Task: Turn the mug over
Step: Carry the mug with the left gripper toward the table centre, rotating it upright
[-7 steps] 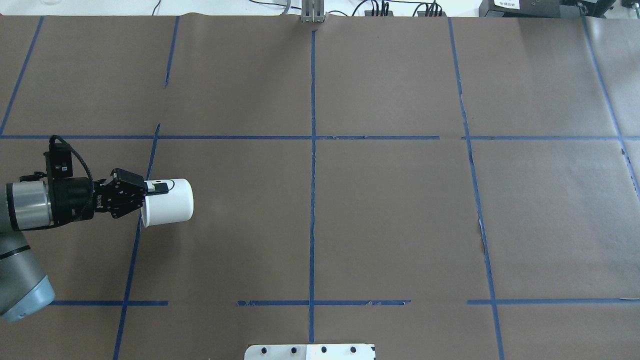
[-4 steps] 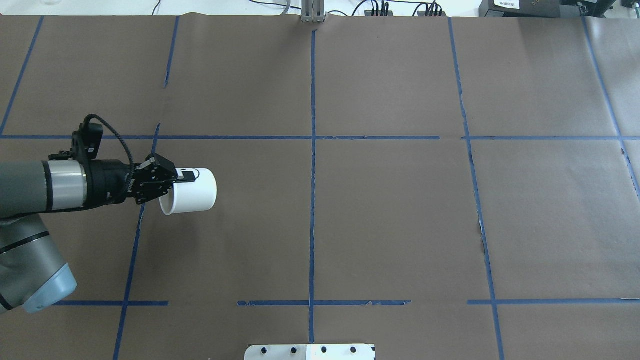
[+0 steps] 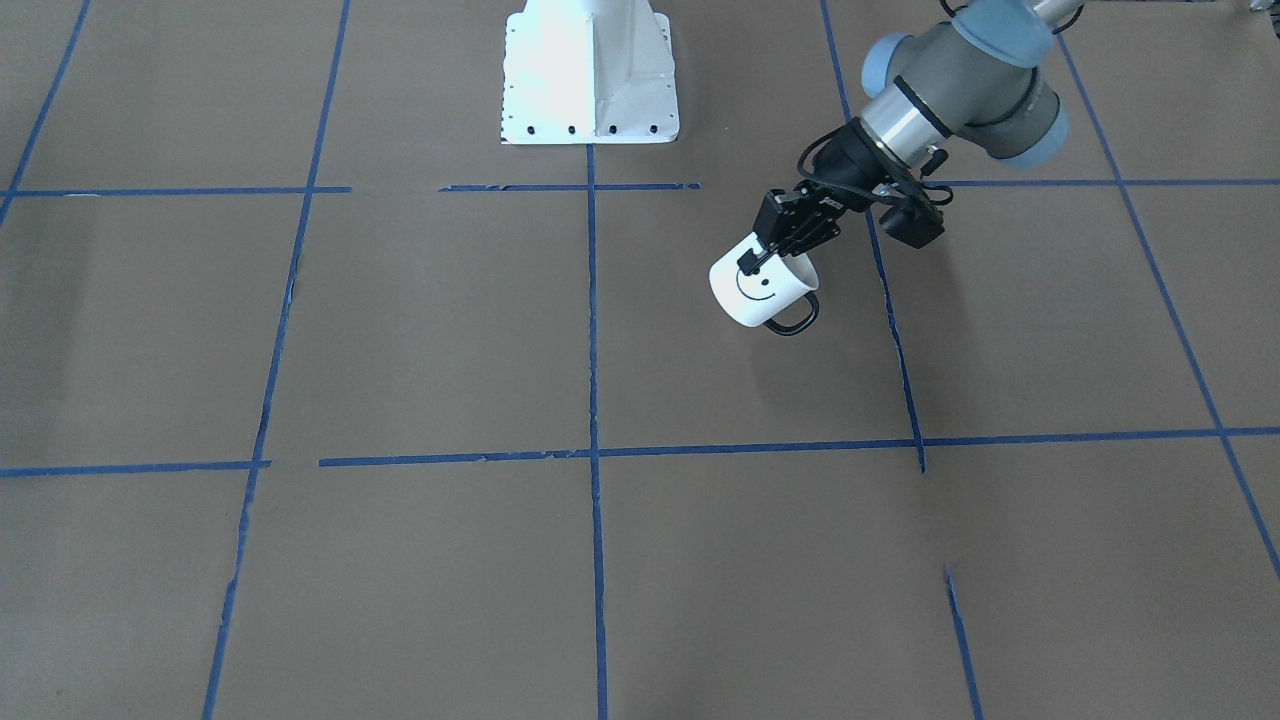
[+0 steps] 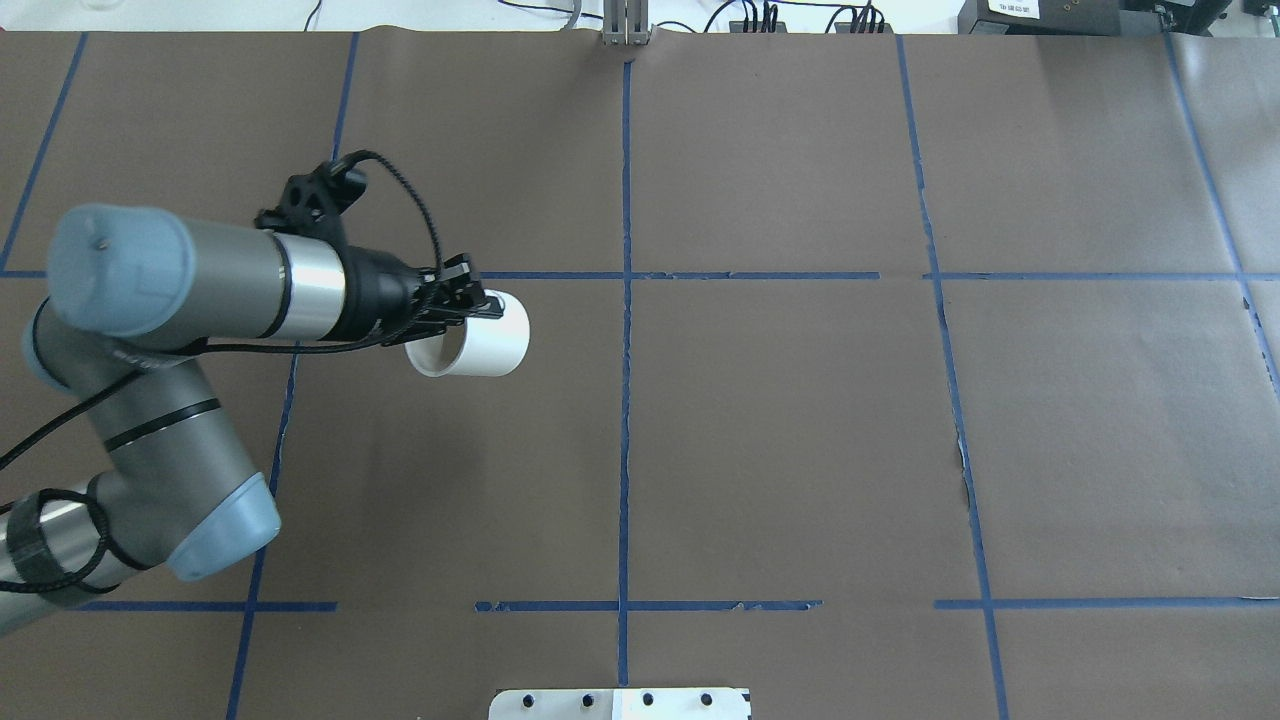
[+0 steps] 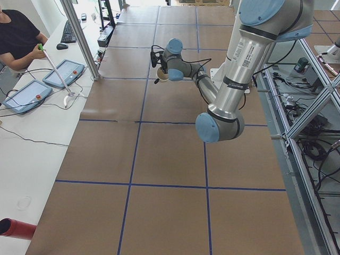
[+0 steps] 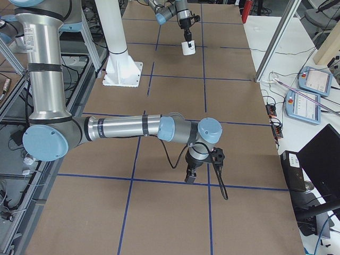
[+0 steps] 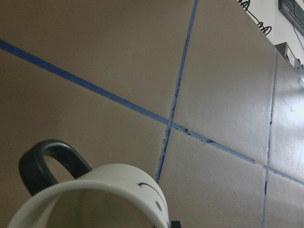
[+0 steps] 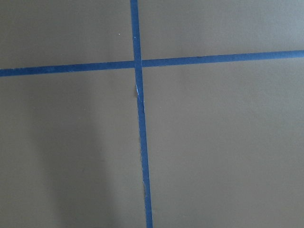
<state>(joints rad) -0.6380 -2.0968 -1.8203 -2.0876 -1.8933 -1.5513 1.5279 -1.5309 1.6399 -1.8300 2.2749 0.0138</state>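
Observation:
The white mug (image 3: 762, 285) with a black smiley face and a black loop handle (image 3: 792, 320) hangs tilted on its side above the brown table. My left gripper (image 3: 772, 248) is shut on its rim. In the overhead view the mug (image 4: 482, 345) has its open mouth turned toward the arm, and the gripper (image 4: 478, 305) holds its far rim. The left wrist view shows the rim and handle (image 7: 47, 161) close up. My right gripper (image 6: 190, 178) shows only in the exterior right view, well above a tape crossing; it is wide open.
The table is covered in brown paper (image 4: 780, 430) with a grid of blue tape. The white robot base plate (image 3: 590, 75) stands at the robot's edge. An operator (image 5: 16, 37) and pendants (image 5: 64, 73) are beyond the far side.
My left arm has carried the mug to the right and further from the robot, higher above the table. The wrist has turned, and the mug's mouth shows more.

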